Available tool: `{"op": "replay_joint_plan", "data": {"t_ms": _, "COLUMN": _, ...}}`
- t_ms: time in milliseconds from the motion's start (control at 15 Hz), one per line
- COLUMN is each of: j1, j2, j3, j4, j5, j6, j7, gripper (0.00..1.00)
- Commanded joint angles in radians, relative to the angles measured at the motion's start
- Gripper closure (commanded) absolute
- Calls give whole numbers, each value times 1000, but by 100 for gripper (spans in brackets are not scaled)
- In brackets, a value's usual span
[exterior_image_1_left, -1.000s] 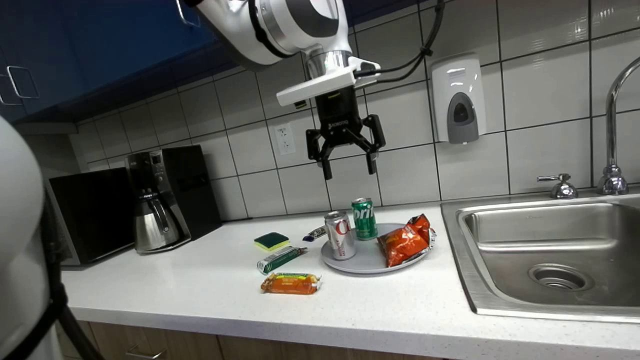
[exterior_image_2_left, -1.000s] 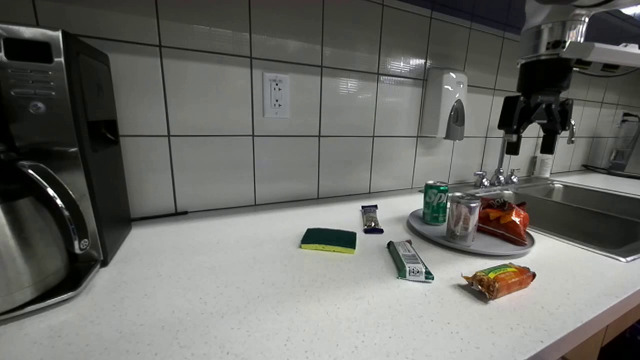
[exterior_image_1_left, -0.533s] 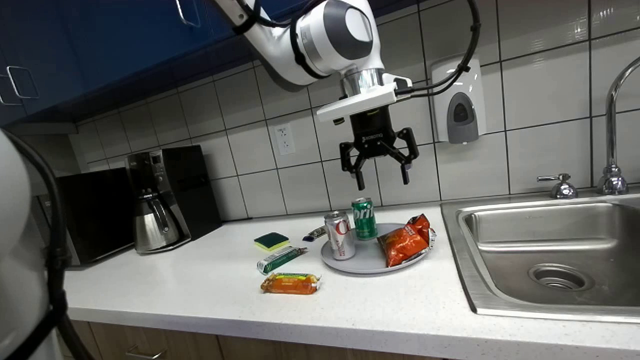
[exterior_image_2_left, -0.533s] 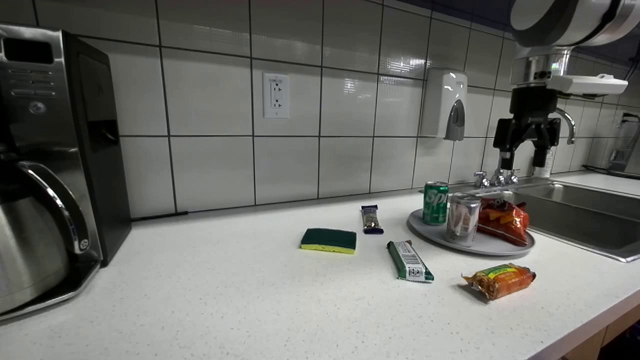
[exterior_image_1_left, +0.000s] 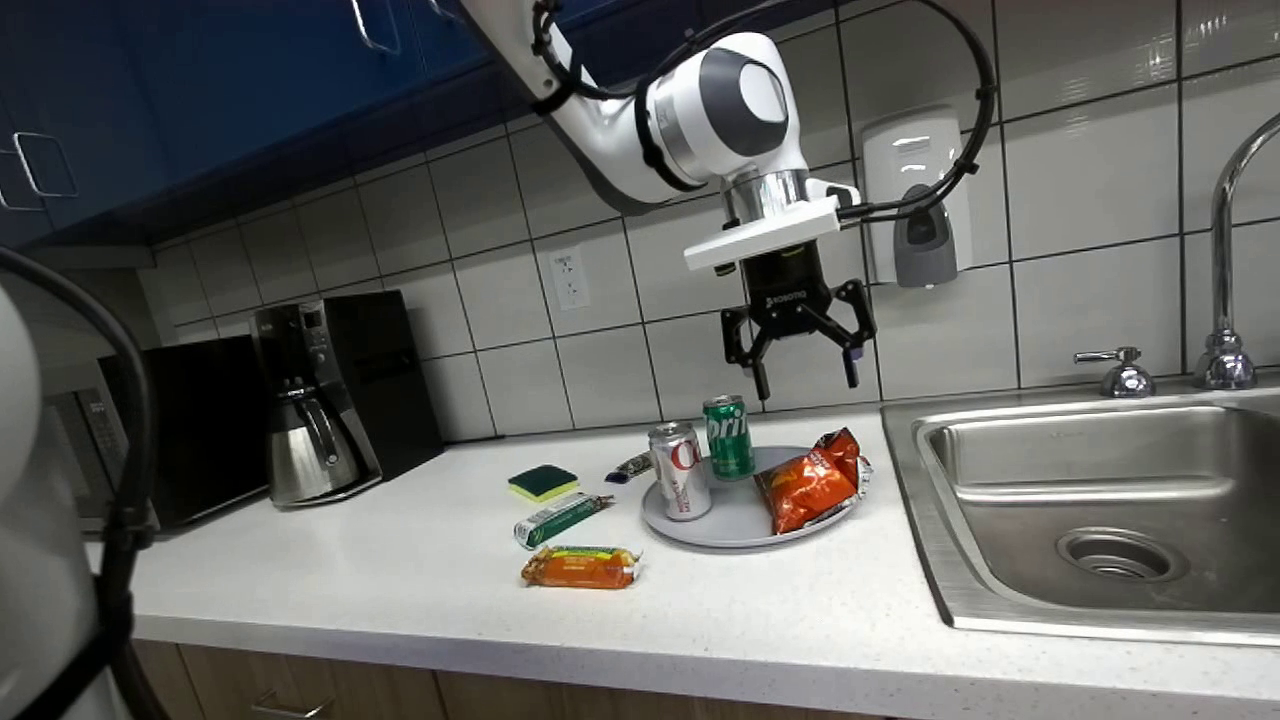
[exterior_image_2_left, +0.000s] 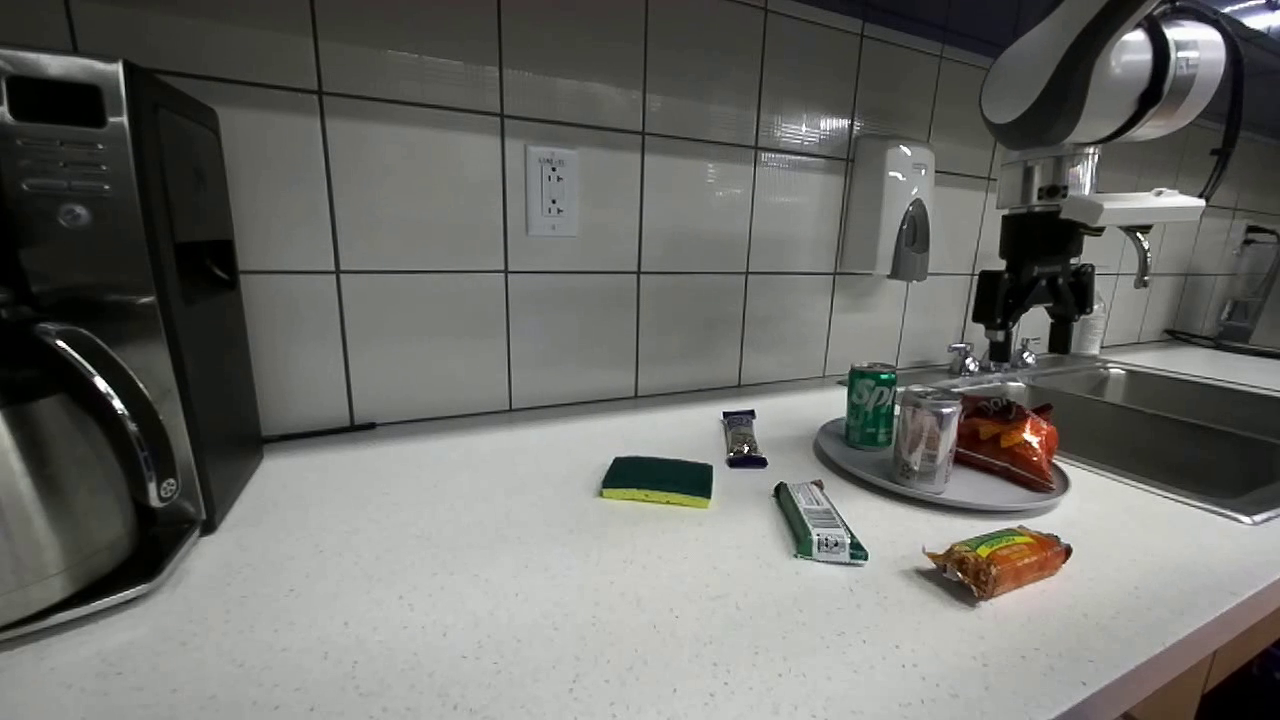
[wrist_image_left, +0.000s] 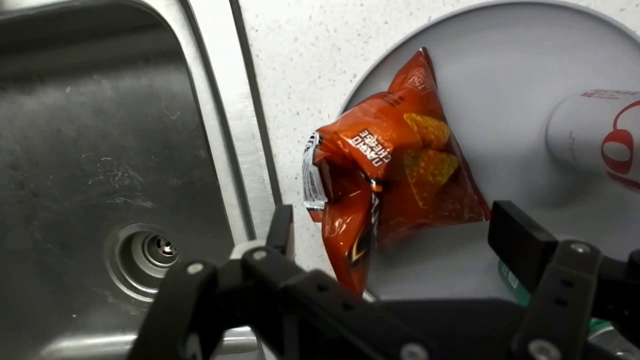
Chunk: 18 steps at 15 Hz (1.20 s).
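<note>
My pincer (exterior_image_1_left: 807, 386) hangs above the plate (wrist_image_left: 500, 60), fingers (wrist_image_left: 521, 241) spread wide, nothing held, nothing touched. Nearest thing: the orange-red chip bag (wrist_image_left: 395, 160), lying on the plate's sink side, its silver crimped end poking out past the plate rim.

Step in hand, my read: approach from above, before any grip. Wrist view puts a finger over the strip between plate and sink (exterior_image_1_left: 942, 540), its partner over bare plate. The bag's narrow end shows between them; most of the bag sits ahead of the tips.

A grip from here would call for a small shift toward the bag's middle, then a straight drop with the spread unchanged, then a gentle squeeze. Bag looks crinkly and light, so probably gives and slides. Plate-side finger needs care around the green can (exterior_image_1_left: 729, 440), upright on the plate's wall side.

Others: silver can (exterior_image_1_left: 680, 475) upright on the plate, on the side away from the sink. Off the plate, that same side, on the counter (exterior_image_1_left: 380, 580): orange snack pack (exterior_image_1_left: 583, 568) toward the front edge, green bar (exterior_image_1_left: 563, 520), sponge (exterior_image_1_left: 544, 483) farther out, small dark bar (exterior_image_2_left: 744, 440) toward the wall.
</note>
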Motion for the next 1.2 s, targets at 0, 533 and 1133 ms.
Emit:
{"op": "replay_joint_plan", "data": {"t_ms": 0, "j1": -32, "j2": 73, "j3": 21, "j4": 73, "j5": 16, "j6": -12, "j7": -32, "gripper": 0}}
{"op": "replay_joint_plan", "data": {"t_ms": 533, "j1": -38, "j2": 136, "j3": 33, "j4": 98, "j5": 7, "j6": -19, "j7": -24, "gripper": 0}}
{"op": "replay_joint_plan", "data": {"t_ms": 1133, "j1": -41, "j2": 148, "j3": 32, "j4": 92, "j5": 3, "j6": -22, "j7": -21, "gripper": 0}}
